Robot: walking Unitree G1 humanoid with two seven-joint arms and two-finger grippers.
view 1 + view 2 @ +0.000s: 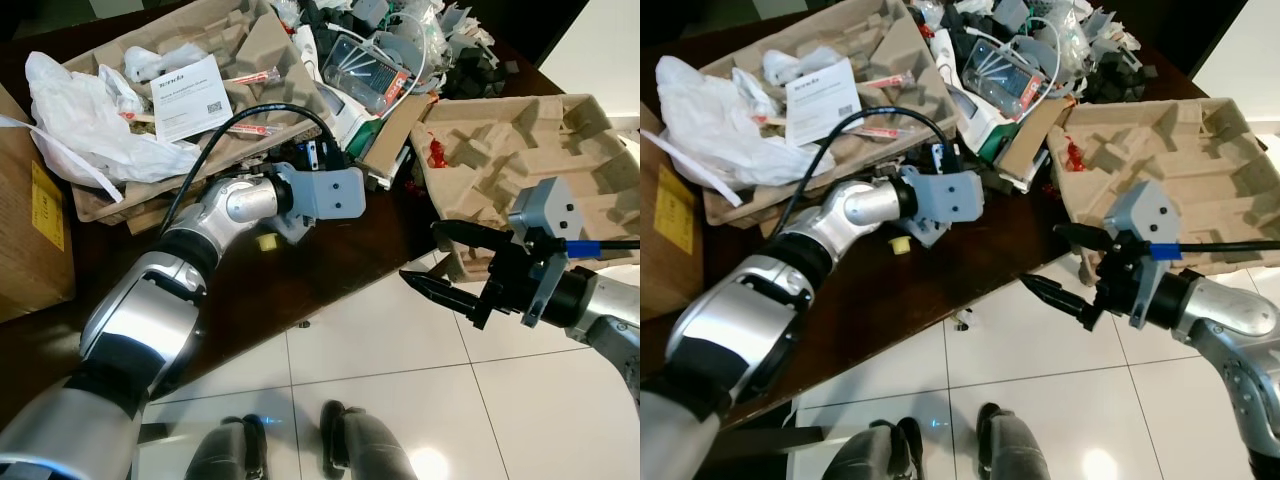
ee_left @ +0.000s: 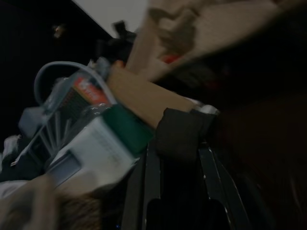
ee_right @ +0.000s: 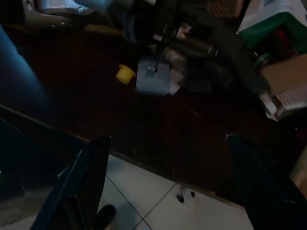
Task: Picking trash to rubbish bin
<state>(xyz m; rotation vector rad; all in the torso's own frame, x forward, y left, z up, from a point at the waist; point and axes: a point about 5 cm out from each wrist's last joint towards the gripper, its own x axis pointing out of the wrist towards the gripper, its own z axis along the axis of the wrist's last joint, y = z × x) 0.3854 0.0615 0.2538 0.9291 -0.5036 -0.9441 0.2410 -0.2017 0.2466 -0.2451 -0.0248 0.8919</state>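
Dark surface (image 1: 330, 270) runs diagonally before me; its near edge meets white tiled floor (image 1: 400, 380), which lies open between my two arms and down to my feet. The far half of the surface is crowded with trash: a pulp tray (image 1: 250, 50) at the left carrying a white leaflet (image 1: 190, 97) and a plastic bag (image 1: 85, 125), a heap of wrappers and boxes (image 1: 380, 60) in the middle, and a second pulp tray (image 1: 520, 140) at the right, overhanging the edge. A brown box (image 1: 30, 220) borders the left side. The bare strip of dark wood along the near edge holds a small yellow cap (image 1: 267, 241).

My left arm reaches forward and to the right across the surface, wrist housing just beside the cap, left claw (image 2: 175, 143) held in front of the heap; in the left wrist view a dark piece (image 2: 180, 132) sits at its fingertips, but I cannot tell whether the fingers grip it.

My right claw (image 1: 435, 258) hovers over the floor just off the surface's edge, pointing left, fingers (image 1: 430, 288) spread wide apart and holding nothing, close below the right tray.
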